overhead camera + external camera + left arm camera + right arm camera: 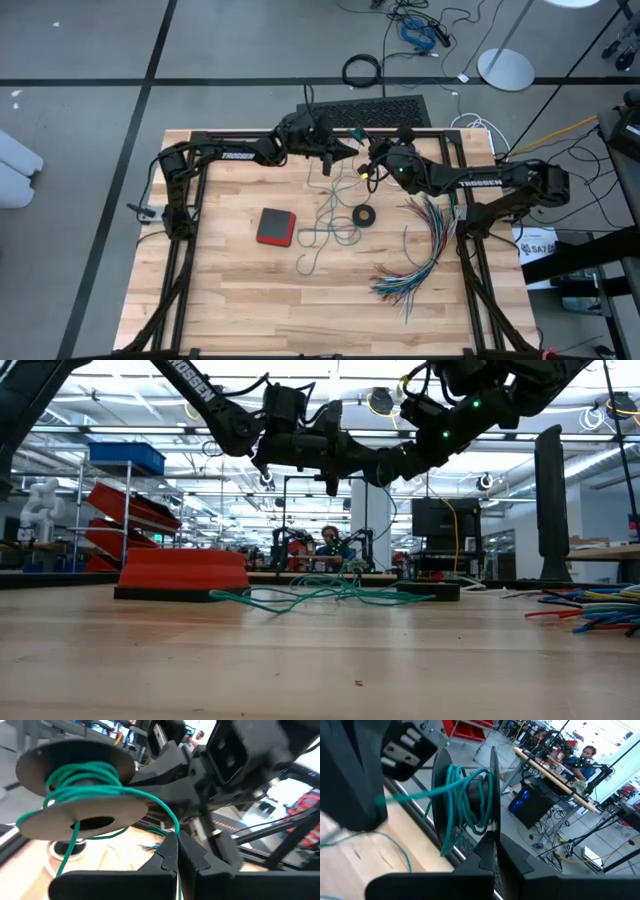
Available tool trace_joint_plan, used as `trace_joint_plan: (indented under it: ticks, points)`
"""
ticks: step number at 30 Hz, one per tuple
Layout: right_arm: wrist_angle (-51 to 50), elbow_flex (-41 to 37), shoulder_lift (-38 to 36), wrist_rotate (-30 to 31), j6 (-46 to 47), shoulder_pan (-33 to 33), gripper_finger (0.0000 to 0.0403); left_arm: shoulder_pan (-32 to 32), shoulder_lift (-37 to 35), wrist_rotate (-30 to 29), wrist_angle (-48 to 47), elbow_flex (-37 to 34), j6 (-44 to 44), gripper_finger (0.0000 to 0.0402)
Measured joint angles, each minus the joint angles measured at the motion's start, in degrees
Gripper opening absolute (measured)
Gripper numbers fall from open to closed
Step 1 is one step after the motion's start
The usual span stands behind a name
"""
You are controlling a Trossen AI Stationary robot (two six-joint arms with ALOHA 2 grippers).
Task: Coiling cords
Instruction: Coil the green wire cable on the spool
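teal-green cord (325, 232); red block (275, 226); black ring (365, 215); multicoloured wires (415, 250)

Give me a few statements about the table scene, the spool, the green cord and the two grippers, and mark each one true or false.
1. The teal-green cord is partly wound on a black spool. True.
2. Both grippers are wide open. False: the left gripper and the right gripper are shut, and the cord runs into the left one's closed fingertips.
3. The red box lies on the wooden table. True.
4. The multicoloured wire bundle sits under the left arm. False: it is fanned out on the right arm's side.
5. All the green cord is on the spool. False: loose loops lie on the table beside the small black ring.
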Motion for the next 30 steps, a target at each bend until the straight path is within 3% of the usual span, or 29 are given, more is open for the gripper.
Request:
trace_joint_plan:
  ticks: [9, 15, 30]
  points:
    - [5.2, 0.0, 0.0, -0.2, 0.1, 0.0, 0.0, -3.8, 0.0, -11.5, 0.9, 0.0, 4.8, 0.0008]
    - [7.8, 0.0, 0.0, -1.1, 0.2, 0.0, 0.0, -4.9, 0.0, -15.9, 0.8, 0.0, 8.1, 0.0026]
    - [12.3, 0.0, -0.1, -4.6, 1.8, 0.0, 0.0, -4.9, 2.8, -18.0, 2.8, 0.0, 15.4, 0.003]
